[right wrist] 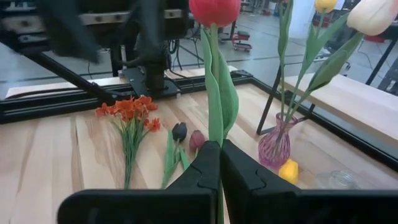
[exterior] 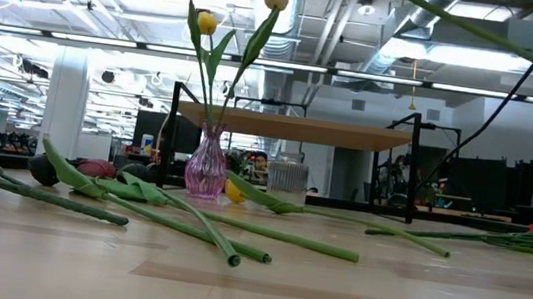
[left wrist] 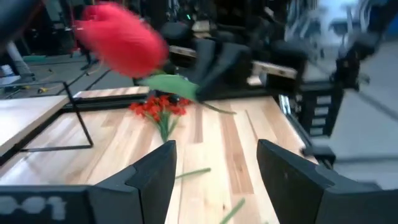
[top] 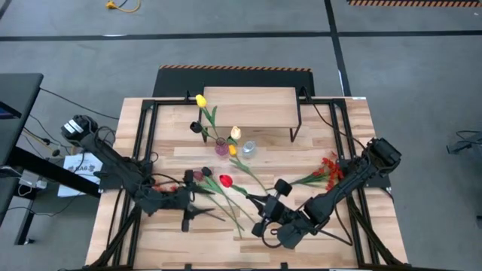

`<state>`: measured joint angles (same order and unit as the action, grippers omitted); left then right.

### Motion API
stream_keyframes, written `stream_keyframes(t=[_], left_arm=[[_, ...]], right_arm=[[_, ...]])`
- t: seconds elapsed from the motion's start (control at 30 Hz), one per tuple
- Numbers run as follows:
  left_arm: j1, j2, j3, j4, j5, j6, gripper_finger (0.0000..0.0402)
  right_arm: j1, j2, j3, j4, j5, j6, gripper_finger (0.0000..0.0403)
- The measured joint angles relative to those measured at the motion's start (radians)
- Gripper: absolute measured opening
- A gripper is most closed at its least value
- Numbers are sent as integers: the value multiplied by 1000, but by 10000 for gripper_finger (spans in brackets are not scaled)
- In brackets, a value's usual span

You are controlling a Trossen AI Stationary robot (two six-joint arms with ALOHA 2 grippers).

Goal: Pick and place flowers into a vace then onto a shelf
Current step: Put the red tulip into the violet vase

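A pink glass vase (top: 221,147) (exterior: 206,168) (right wrist: 275,146) stands on the table in front of the shelf (top: 248,108) (exterior: 294,128). It holds yellow, cream and dark tulips. My right gripper (top: 254,201) (right wrist: 219,155), near the table's front middle, is shut on a red tulip (top: 225,181) (right wrist: 214,9) (left wrist: 121,37). My left gripper (top: 192,199) (left wrist: 214,168) stands open just left of that tulip's head, with nothing between its fingers. Dark maroon tulips (top: 199,175) (right wrist: 186,134) and an orange spray (right wrist: 130,109) lie flat on the table near it. My right gripper pinches the red tulip's green stem (right wrist: 214,134) between its two shut fingers, some way below the head. The fingers come nearly level from the table's right side. The tulip is lifted clear of the table, its head out past the fingers toward my left gripper.
A loose yellow head (top: 233,150) (right wrist: 288,169) and a clear glass (top: 248,148) (exterior: 287,177) sit beside the vase. Another orange-red spray (top: 329,167) (left wrist: 158,109) lies at the right. Several long green stems (exterior: 188,221) lie across the table's middle.
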<state>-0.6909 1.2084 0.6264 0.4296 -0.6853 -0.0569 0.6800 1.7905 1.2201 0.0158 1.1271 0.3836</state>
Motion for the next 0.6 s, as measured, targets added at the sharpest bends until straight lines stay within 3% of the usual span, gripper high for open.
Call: stream_keyframes(t=[0.3, 0.47, 0.6], left_arm=[[36, -150, -265, 430, 278, 40, 213], [50, -141, -290, 508, 295, 76, 213], [62, -118, -290, 511, 295, 76, 213]], right_arm=[[6, 0, 0, 72, 0, -78, 0], [6, 8, 0, 243, -32, -213, 0], [-3, 19, 0, 403, -170, -343, 0]])
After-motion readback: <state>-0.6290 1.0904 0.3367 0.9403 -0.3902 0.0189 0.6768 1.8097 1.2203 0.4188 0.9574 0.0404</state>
